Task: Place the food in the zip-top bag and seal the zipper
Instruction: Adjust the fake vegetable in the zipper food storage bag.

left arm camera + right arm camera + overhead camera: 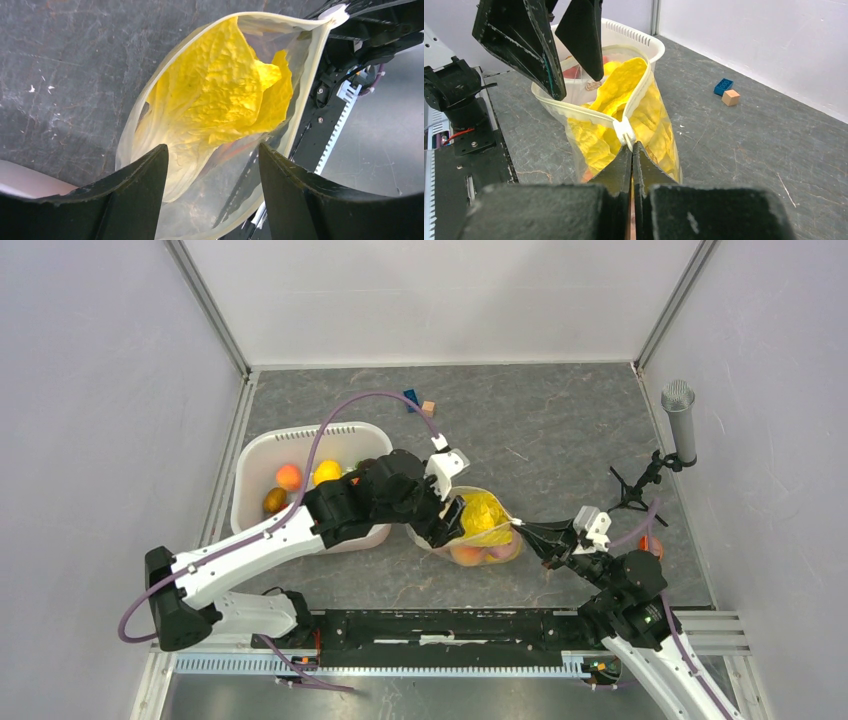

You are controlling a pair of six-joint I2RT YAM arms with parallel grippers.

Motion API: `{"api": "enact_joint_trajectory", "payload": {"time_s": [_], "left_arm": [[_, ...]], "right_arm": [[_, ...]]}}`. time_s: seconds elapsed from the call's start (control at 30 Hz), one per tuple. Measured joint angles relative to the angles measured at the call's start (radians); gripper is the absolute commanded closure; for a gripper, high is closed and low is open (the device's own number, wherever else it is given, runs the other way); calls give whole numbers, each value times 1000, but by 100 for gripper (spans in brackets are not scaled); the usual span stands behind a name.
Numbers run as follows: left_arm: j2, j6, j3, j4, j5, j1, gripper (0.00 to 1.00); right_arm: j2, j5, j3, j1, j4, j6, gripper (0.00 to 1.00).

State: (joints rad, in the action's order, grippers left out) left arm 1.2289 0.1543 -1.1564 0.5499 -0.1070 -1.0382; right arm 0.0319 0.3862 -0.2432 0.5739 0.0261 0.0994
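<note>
The zip-top bag [497, 547] stands open on the table, mouth up, with the large crinkled yellow piece [483, 512] and peaches [468, 554] inside. My right gripper [520, 528] is shut on the bag's mouth edge at the end of the zipper [625, 131], holding it up. My left gripper [450, 516] is open and empty just over the bag's mouth. In the left wrist view its fingers [135, 195] frame the yellow piece [225, 95] inside the clear bag [235, 175]. In the right wrist view the left gripper [576, 85] hangs above the bag's rim.
The white basket [300, 437] at the left holds more toy food [288, 477] and stands close to the bag. A blue brick [411, 398] and a wooden cube [428, 408] lie at the back. A microphone stand [680, 420] is at the right.
</note>
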Motion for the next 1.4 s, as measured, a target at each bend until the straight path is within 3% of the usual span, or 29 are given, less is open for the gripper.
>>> {"api": "enact_joint_trajectory", "payload": {"time_s": [0.3,0.5,0.8,1.2,1.4], "left_arm": [[13,-3,9,-166,0,0,44],[63,13,99,-372,0,1,51],[166,17,163,-540,-52,-4,61],[211,-4,206,-586,-86,-48,66],[245,-8,166,-564,-80,-55,55]], "right_arm": [[0,-3,0,0,-11,5,100],[2,-2,6,0,-19,11,100],[9,-2,10,0,-18,11,100],[-11,-55,26,1,12,20,100],[-13,-84,27,1,13,25,100]]}}
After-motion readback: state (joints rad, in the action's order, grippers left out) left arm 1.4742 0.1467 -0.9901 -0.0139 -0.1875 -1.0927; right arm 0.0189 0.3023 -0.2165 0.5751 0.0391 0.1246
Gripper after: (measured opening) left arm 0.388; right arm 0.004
